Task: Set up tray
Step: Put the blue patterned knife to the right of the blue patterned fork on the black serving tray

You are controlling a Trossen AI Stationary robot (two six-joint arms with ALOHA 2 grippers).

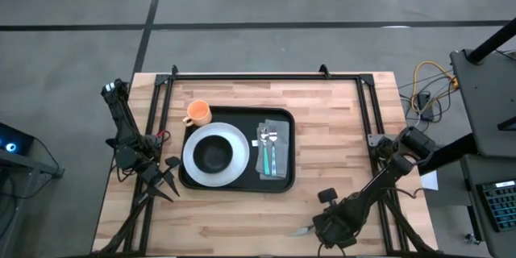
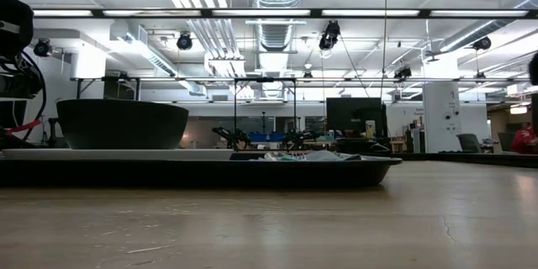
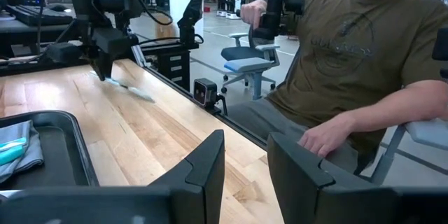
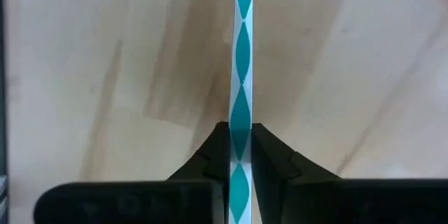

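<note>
The black tray [image 1: 284, 179] lies mid-table. On it are a white plate [image 1: 193, 149] with a black bowl [image 1: 214, 154], an orange cup [image 1: 197, 113], and a grey napkin [image 1: 272, 157] with cutlery on top. Near the table's front right, my right gripper [image 1: 326, 227] is shut on a slim utensil [image 4: 241, 56] with a teal diamond-patterned handle. Its silver end [image 1: 300, 230] points toward the table's left. My left gripper [image 3: 245, 168] waits open at the table's left edge, beside the tray, and holds nothing. My right gripper pinches the utensil's teal-patterned handle [image 4: 241, 112] between its two fingers [image 4: 210, 155], one on each narrow edge. The fingers come from above and point down, and the utensil is seen flat-on. It sticks out toward the table's left; whether its silver end touches the wood I cannot tell.
A black metal frame [image 1: 266, 76] runs along the table's far edge and both sides. Bare wood lies in front of the tray and to its right. A seated person [image 3: 364, 56] is close beside the table, with office chairs behind.
</note>
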